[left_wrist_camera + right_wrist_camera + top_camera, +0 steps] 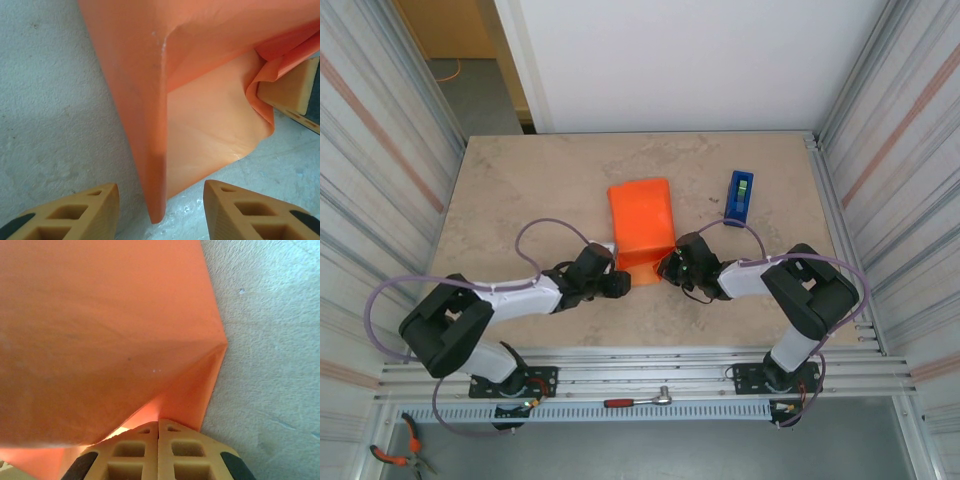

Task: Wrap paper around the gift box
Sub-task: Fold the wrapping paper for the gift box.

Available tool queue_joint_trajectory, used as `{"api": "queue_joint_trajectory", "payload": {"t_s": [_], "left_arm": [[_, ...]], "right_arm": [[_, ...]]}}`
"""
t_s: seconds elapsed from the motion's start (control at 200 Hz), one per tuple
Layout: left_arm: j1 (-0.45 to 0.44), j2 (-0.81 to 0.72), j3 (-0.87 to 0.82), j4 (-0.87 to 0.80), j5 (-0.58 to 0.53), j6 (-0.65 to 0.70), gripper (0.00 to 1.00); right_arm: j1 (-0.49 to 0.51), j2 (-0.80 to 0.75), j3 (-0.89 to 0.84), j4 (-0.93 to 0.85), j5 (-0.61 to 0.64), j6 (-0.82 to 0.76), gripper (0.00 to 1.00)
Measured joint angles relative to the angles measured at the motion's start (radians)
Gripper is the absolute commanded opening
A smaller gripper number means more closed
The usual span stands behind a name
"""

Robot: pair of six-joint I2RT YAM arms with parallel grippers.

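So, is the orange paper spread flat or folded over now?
Folded. The paper forms a narrow bundle with sharp creased edges, and its near end gapes open like a sleeve.

orange paper mid-table, near end between left arm and right arm; blue tape dispenser far right.

The top external camera looks down from above and behind the arm bases, taking in the whole tabletop. Each wrist camera sits close behind its own hand, the left hand and the right hand, facing forward at very short range onto the paper, which all three views share.
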Motion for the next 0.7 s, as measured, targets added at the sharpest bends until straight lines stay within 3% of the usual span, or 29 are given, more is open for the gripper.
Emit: {"api": "queue_joint_trajectory", "payload": {"t_s": [0.471, 0.701], "left_arm": [[0.000, 0.041, 0.011, 0.000, -0.024, 0.000, 0.36], [0.000, 0.048, 0.019, 0.000, -0.027, 0.006, 0.21]], "right_arm": [[0.001, 0.001, -0.007, 0.014, 0.000, 0.000, 0.00], [0.001, 0.001, -0.006, 0.014, 0.000, 0.000, 0.00]]}}
